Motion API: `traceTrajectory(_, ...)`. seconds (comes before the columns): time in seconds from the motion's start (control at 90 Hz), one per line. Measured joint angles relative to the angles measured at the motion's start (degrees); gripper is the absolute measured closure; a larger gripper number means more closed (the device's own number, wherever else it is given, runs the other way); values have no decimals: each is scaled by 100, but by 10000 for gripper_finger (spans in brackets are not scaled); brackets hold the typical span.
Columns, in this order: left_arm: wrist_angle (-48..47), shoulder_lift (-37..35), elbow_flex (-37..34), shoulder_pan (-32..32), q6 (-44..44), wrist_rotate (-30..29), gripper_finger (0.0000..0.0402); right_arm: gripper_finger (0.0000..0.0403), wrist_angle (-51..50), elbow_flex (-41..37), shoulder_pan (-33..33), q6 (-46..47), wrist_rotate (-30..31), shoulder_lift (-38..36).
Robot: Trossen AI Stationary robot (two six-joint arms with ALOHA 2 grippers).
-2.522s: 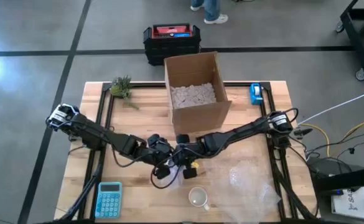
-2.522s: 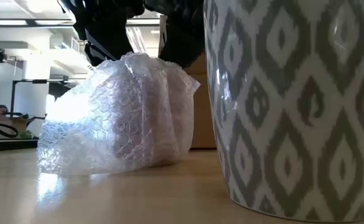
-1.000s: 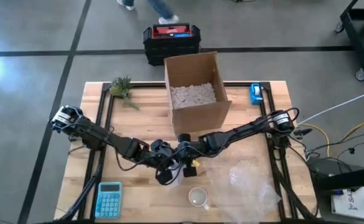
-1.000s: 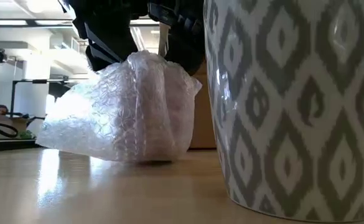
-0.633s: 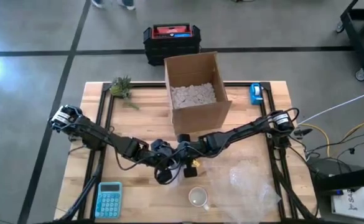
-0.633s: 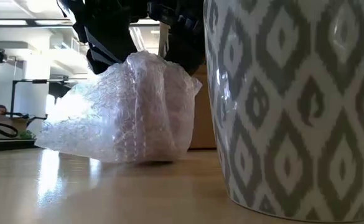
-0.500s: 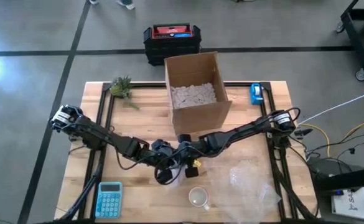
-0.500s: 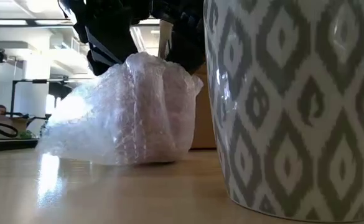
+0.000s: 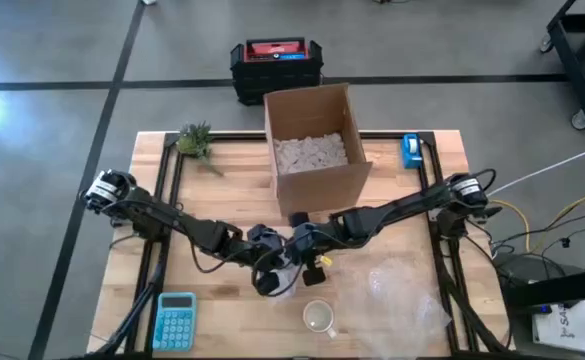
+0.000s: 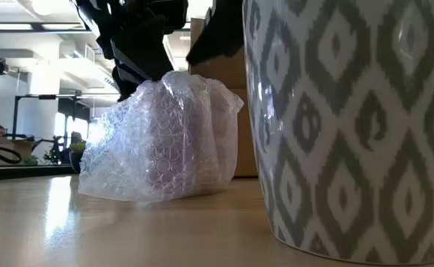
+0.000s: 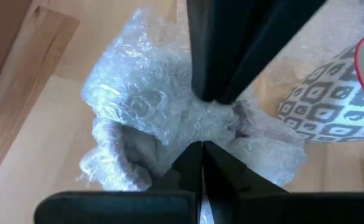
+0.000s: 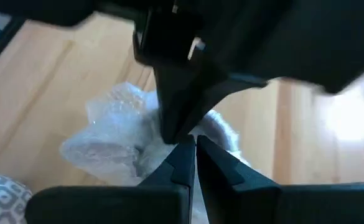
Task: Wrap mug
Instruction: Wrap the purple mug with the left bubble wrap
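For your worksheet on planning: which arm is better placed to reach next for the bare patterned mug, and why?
Probably the right. Only the left gripper is at the bubble-wrap bundle, and the patterned mug stands toward the right arm's side.

Grey concrete floor [image 9: 52, 60] with dark seams, black-and-red toolbox [image 9: 276, 62], ceiling strip lights [image 10: 31, 27], black cart [image 9: 584, 50]

Bright overhead room light, glare on tabletop [image 10: 68, 215], blurred right wrist view
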Motion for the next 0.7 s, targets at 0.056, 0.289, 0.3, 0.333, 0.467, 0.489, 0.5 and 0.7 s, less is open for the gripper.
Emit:
traceTrajectory(0.056, -55, -2, -13, -11, 4, 13, 401, 400, -79, -13, 2, 40, 7, 165)
traceTrajectory(0.289, -82, -107, -22, -23, 79, 8, 401, 401, -103, 23, -3, 43, 22, 457)
traceTrajectory(0.3, -82, -117, -22, -23, 86, 4, 401, 401, -97, 22, -3, 43, 21, 448)
traceTrajectory(0.333, -73, -152, -22, -23, 125, -14, 401, 401, -104, 17, -3, 41, 22, 391)
traceTrajectory(0.467, -15, -231, -21, -20, 161, -85, 401, 401, -215, -12, -15, 11, 70, 125)
traceTrajectory(0.489, 4, -232, -20, -15, 160, -86, 401, 401, -234, -16, -23, 4, 69, 82)
traceTrajectory(0.5, 13, -232, -18, -12, 158, -87, 401, 401, -240, -20, -24, -2, 68, 54)
traceTrajectory(0.7, 16, -243, -11, -8, 153, -113, 402, 401, -120, -2, -62, -15, 242, -268)
